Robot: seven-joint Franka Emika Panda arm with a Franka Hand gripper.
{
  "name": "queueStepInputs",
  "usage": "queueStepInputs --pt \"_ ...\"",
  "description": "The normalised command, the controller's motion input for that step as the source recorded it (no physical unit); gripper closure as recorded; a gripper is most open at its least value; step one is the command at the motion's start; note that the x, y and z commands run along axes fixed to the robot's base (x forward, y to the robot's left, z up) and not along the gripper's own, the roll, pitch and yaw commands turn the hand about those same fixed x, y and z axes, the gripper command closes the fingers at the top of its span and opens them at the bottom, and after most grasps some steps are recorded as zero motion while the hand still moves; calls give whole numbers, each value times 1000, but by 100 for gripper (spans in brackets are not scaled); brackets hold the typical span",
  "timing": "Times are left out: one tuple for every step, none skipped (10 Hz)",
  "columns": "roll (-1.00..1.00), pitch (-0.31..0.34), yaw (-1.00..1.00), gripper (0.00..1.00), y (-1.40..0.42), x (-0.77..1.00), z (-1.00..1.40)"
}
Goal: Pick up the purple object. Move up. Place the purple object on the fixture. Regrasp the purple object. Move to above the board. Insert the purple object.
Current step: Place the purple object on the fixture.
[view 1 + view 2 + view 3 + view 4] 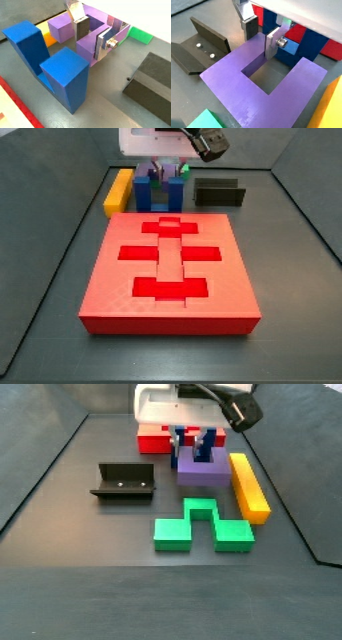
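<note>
- The claw [261, 37] is at the purple object [271, 82], which it holds above the worktop [80, 524]. In both wrist views one silver finger [79, 15] stands in the block's notch and the other outside the bar, so it is grasping the bar joining the prongs.
- The fingers are closed on the bar. The pads are pressing on it, so the claw is clenched.
- In a side view the purple object sits at 3 o'clock from the fixture [123, 481], well apart, with the yellow bar [249, 484] just beside it and the green block [201, 524] at its 6 o'clock.
- The blue block [53, 65] stands upright just behind, leaving little room.
- Hard to see: in a side view the board [171, 268] fills the foreground, and the purple object shows only as a sliver behind the blue block; the claw's body hides the grasp point.
</note>
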Motion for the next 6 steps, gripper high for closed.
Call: queueStepInputs --pt "-3 0 0 100 0 0 -34" --pt "-497 -217 0 100 49 -211 300" --pt "-403 0 154 100 0 0 1000" --pt "-200 131 157 100 0 309 1000" --pt "-134 274 80 100 -131 549 1000" --pt "-137 300 43 100 -177 643 1000"
